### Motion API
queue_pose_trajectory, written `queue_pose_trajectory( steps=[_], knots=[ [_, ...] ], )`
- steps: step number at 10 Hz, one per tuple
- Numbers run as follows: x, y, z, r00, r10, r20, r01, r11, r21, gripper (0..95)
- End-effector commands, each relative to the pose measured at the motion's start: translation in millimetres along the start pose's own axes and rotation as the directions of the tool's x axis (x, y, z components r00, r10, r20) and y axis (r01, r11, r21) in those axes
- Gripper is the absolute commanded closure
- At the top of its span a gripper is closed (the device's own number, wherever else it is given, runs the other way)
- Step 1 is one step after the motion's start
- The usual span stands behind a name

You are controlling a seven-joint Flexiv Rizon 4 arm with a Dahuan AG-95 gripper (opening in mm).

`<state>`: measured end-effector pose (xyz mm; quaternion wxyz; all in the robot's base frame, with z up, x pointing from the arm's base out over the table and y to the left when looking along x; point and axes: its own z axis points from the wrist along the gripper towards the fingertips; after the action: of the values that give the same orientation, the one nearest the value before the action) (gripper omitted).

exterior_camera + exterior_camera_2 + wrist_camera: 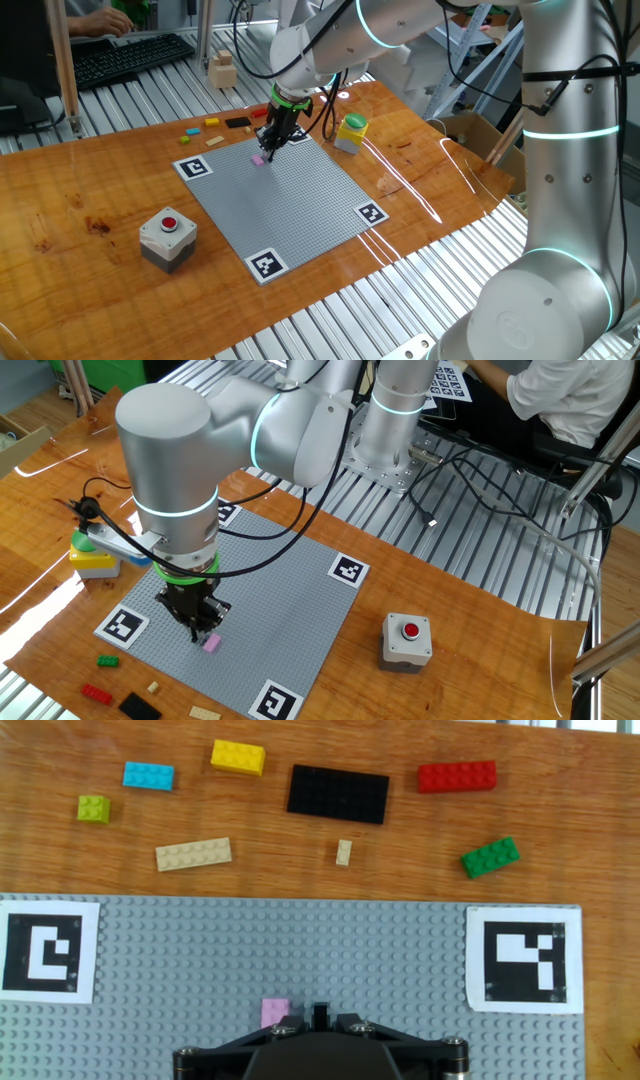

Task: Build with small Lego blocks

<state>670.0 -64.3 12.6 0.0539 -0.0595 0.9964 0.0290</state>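
A: What sits closest to the hand camera?

B: The gripper [318, 1016] itself, low over the grey baseplate [300, 945]. Only its dark body and a small tip show at the bottom edge, so I cannot tell how far the fingers are apart, nor whether they hold anything.

A: And the pink brick [275, 1013]?

B: On the baseplate studs, just left of the gripper tip in the hand view. In the other fixed view it lies just beside the fingers; whether they touch it I cannot tell.

A: Further out?

B: Two black-and-white marker squares on the plate, one at the left [48, 952], one at the right [524, 959]. Beyond the plate's edge, loose on the wooden table [590, 850]: a long tan brick [193, 853], a tiny tan piece [344, 852], a green brick [490, 858], a lime brick [94, 809].

A: Farthest row?

B: Blue brick [148, 776], yellow brick [238, 757], a large black plate [338, 794], red brick [457, 776]. One fixed view also shows a red button box [167, 234] on the table, well apart from the gripper
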Motion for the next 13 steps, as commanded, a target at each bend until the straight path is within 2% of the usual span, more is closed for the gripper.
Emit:
queue_pose_trajectory(
  steps=[1, 9, 13],
  knots=[
    [-0.4, -0.1, 1.2, 1.000, 0.006, 0.000, -0.006, 1.000, -0.002, 95.0],
    [0.6, -0.4, 4.4, 1.000, 0.012, 0.001, -0.012, 1.000, -0.014, 95.0],
    [0.8, -0.4, 5.2, 1.000, 0.019, 0.019, -0.018, 1.000, -0.021, 95.0]
  ],
)
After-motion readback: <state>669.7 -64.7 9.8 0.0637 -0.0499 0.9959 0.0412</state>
